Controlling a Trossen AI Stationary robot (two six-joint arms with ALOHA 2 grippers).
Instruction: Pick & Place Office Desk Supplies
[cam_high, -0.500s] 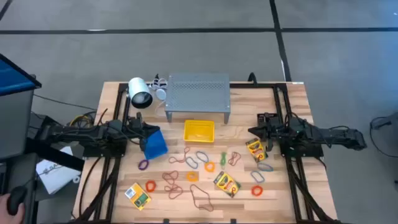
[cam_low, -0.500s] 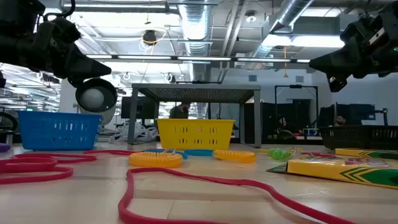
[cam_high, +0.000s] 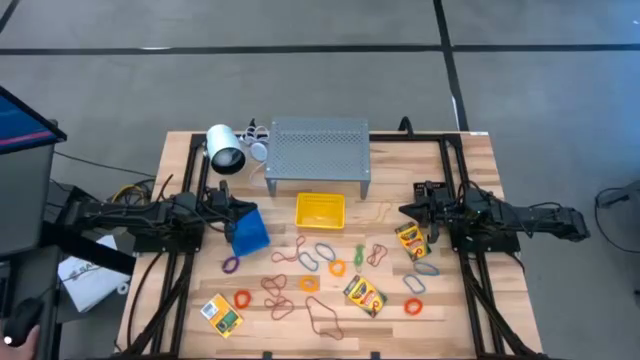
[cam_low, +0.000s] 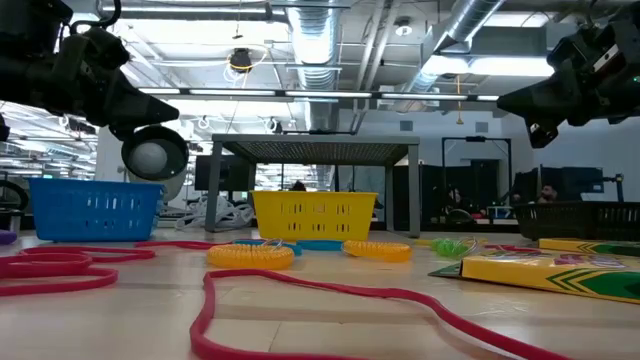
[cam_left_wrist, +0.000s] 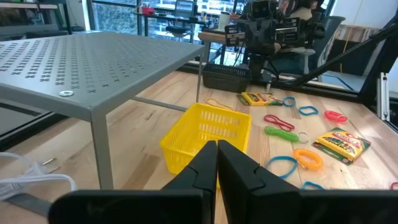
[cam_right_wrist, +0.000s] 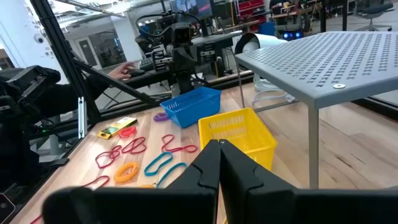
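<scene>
Rubber-band loops of several colours (cam_high: 318, 262) lie scattered on the wooden table's near half. Three yellow-green crayon boxes lie flat: one near the right arm (cam_high: 410, 240), one at centre (cam_high: 364, 295), one at near left (cam_high: 221, 314). My left gripper (cam_high: 243, 209) hovers shut above the blue bin (cam_high: 248, 232), at the table's left. My right gripper (cam_high: 404, 210) hovers shut at the table's right, just beyond the right crayon box. Both are raised above the table in the low view, and each touches nothing.
A grey perforated metal shelf (cam_high: 318, 152) stands at the far middle, with a yellow bin (cam_high: 320, 211) in front of it. A black bin (cam_high: 430, 192) sits under the right arm. A white lamp-like device (cam_high: 225, 150) and cable lie far left. A hand (cam_high: 22, 322) shows off-table, near left.
</scene>
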